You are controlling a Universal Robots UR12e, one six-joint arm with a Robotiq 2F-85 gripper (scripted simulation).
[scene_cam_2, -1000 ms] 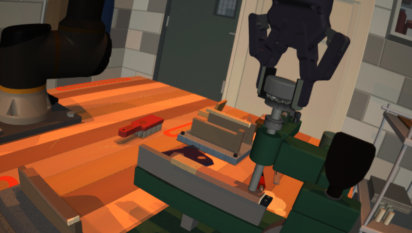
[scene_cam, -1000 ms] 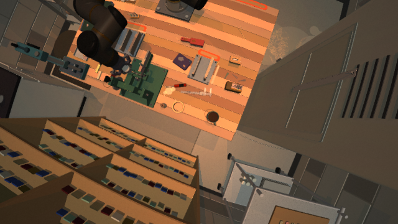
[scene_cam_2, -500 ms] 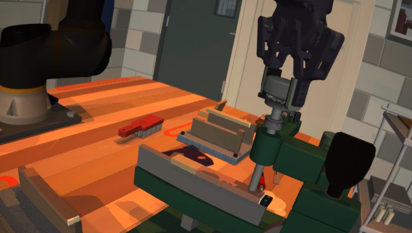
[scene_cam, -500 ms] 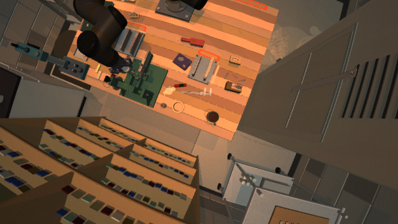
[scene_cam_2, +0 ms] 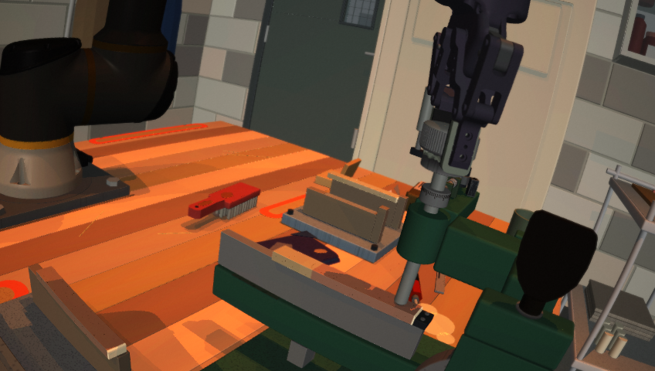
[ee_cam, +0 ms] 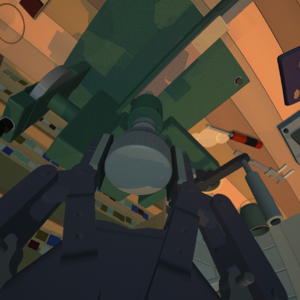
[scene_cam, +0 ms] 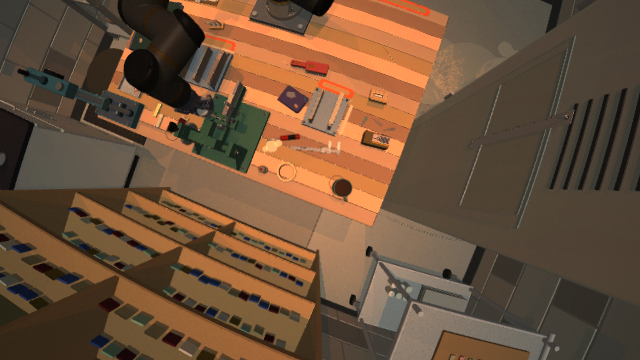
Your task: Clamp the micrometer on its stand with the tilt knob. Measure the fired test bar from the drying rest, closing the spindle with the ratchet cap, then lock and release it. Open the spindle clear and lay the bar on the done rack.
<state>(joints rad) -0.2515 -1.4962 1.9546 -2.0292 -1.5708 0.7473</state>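
The fired test bar (scene_cam_2: pixel 317 282) is partly hidden, lying along the green micrometer frame (scene_cam_2: pixel 441 239) with the steel spindle (scene_cam_2: pixel 404 285) coming down onto its near end. My gripper (ee_cam: pixel 138 168) stands above the micrometer, and its two finger pads sit on either side of the knurled grey ratchet cap (ee_cam: pixel 138 165), clamped on it. The micrometer sits on its green stand (scene_cam: pixel 225 135) at the table's left edge. A black tilt knob (scene_cam_2: pixel 549 257) sticks out on the stand's near side. The done rack (scene_cam_2: pixel 342 214) stands just behind the micrometer.
A ribbed grey rest (scene_cam: pixel 207 65) sits under the arm's elbow. A red brush (scene_cam_2: pixel 225 200), a dark purple card (scene_cam: pixel 292 98), a red-handled tool (ee_cam: pixel 246 139), a caliper (ee_cam: pixel 265 168) and a mug (scene_cam: pixel 342 187) lie spread over the wooden table. Tile shelves (scene_cam: pixel 150 280) stand below the table's edge.
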